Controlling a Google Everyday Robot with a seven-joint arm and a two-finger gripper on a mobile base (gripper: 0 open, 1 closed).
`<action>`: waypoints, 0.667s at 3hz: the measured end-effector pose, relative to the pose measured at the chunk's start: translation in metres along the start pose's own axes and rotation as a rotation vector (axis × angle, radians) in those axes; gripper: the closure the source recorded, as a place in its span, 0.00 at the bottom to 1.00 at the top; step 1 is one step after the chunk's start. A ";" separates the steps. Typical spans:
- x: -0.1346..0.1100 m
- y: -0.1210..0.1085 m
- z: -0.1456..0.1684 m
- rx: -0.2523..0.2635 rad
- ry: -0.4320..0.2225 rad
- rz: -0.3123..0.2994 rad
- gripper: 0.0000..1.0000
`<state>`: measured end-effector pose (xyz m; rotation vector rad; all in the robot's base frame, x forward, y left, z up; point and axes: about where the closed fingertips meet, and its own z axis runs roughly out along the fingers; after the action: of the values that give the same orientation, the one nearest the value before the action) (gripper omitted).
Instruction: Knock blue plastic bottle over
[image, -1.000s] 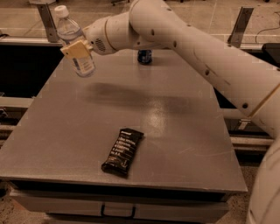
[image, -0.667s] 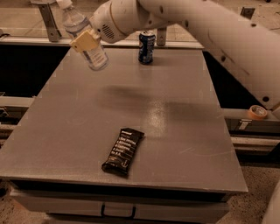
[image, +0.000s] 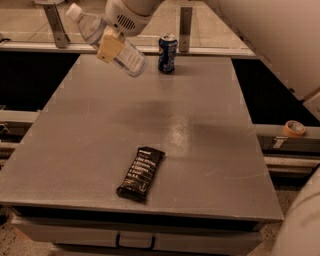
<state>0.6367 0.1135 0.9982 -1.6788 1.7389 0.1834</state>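
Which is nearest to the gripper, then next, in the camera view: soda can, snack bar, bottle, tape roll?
From the gripper, top left:
1. Bottle, tilted, right at it.
2. Soda can, to its right, at the back of the table.
3. Snack bar, near the front.
4. Tape roll, far right, off the table.

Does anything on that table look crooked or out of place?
Yes. The blue plastic bottle at the far left of the table is tilted steeply, cap pointing up-left, with the gripper against its middle. The soda can near it stands upright, and the snack bar lies flat near the front.
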 end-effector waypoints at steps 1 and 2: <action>0.015 0.021 0.016 -0.094 0.169 -0.101 1.00; 0.025 0.053 0.044 -0.223 0.266 -0.180 1.00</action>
<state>0.6072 0.1245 0.9322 -2.0919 1.7967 0.0750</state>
